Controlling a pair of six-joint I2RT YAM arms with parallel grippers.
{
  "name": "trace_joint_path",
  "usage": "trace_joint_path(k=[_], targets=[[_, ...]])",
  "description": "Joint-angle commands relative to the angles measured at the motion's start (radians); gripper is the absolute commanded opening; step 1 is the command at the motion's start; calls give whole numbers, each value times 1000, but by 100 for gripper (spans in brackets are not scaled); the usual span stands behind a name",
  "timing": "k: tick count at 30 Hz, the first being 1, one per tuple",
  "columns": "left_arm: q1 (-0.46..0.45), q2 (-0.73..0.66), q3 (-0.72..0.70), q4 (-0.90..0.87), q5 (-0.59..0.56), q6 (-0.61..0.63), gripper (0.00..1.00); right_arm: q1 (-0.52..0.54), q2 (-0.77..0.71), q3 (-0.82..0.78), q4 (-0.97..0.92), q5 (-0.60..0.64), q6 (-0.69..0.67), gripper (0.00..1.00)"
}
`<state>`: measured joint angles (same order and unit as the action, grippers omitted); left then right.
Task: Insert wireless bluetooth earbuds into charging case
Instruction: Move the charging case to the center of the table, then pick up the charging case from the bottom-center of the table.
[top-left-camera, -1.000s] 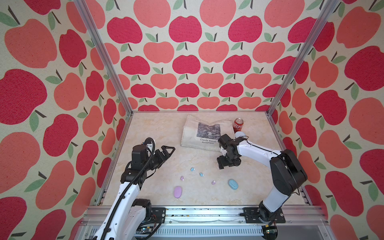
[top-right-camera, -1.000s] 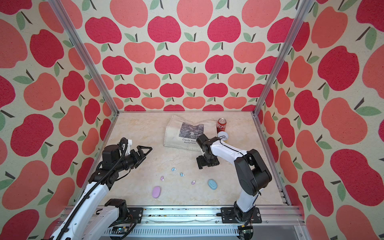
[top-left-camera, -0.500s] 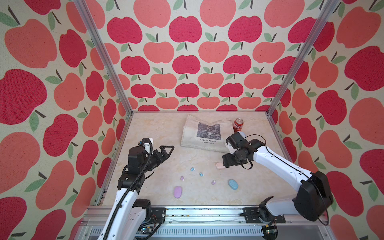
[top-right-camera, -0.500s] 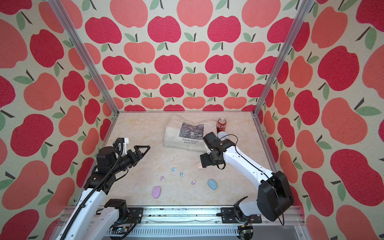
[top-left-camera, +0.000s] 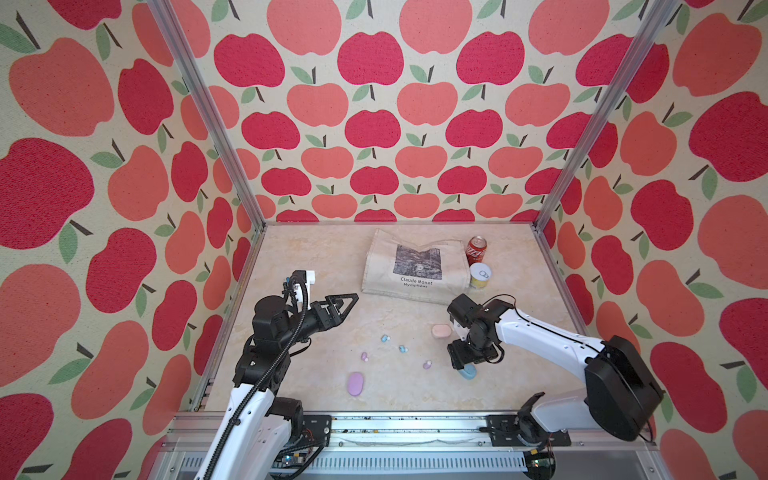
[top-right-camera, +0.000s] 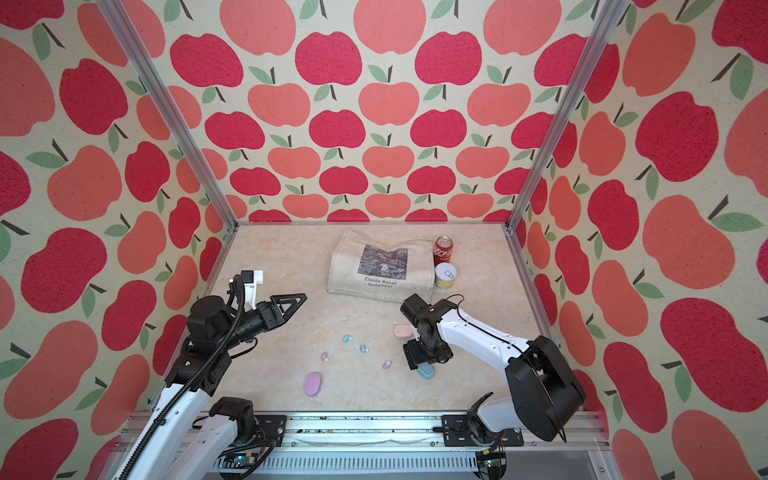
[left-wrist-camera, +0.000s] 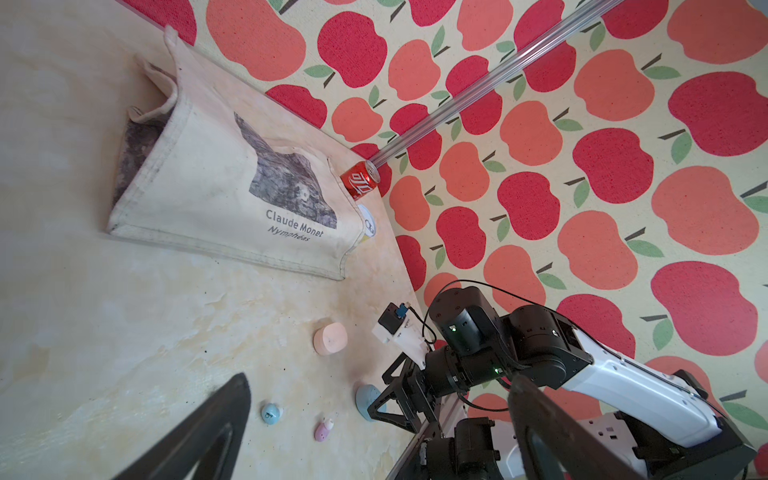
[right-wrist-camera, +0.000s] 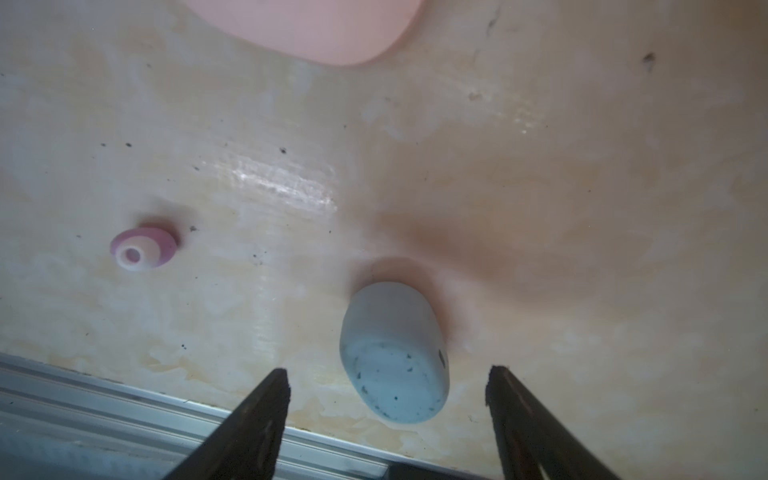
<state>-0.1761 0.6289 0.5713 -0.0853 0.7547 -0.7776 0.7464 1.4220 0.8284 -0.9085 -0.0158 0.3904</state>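
Four earbuds lie loose on the table in both top views: two light blue (top-left-camera: 385, 338) (top-left-camera: 402, 348) and two lilac (top-left-camera: 364, 356) (top-left-camera: 427, 365). Three shut oval cases lie around them: pink (top-left-camera: 441, 331), lilac (top-left-camera: 355, 383) and blue (top-left-camera: 467, 371). My right gripper (top-left-camera: 462, 366) points down just over the blue case (right-wrist-camera: 395, 353), open, a finger on either side and not touching it. A lilac earbud (right-wrist-camera: 143, 248) lies beside it. My left gripper (top-left-camera: 352, 297) hovers open and empty above the table's left part, far from the earbuds.
A cream tote bag (top-left-camera: 415, 266) lies flat at the back, with a red can (top-left-camera: 476, 249) and a yellow tin (top-left-camera: 481, 276) at its right. The metal front rail (right-wrist-camera: 124, 399) runs close to the blue case. Apple-patterned walls enclose three sides.
My right arm has swung from the pink case toward the front edge and now stands over the blue case, leaving the pink case uncovered. The left arm has risen a little.
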Motion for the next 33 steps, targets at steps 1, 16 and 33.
trace_joint_path(k=[1, 16, 33], targets=[[-27, -2, 42, -26, -19, 46, 99, 13, 29, -27, 12, 13, 1, 75], [-49, 12, 73, -87, -51, 72, 98, 34, 30, -48, 45, -7, 37, 34], [-212, 36, 16, 185, -139, 143, 95, -37, -296, 179, 262, -325, 325, 26]])
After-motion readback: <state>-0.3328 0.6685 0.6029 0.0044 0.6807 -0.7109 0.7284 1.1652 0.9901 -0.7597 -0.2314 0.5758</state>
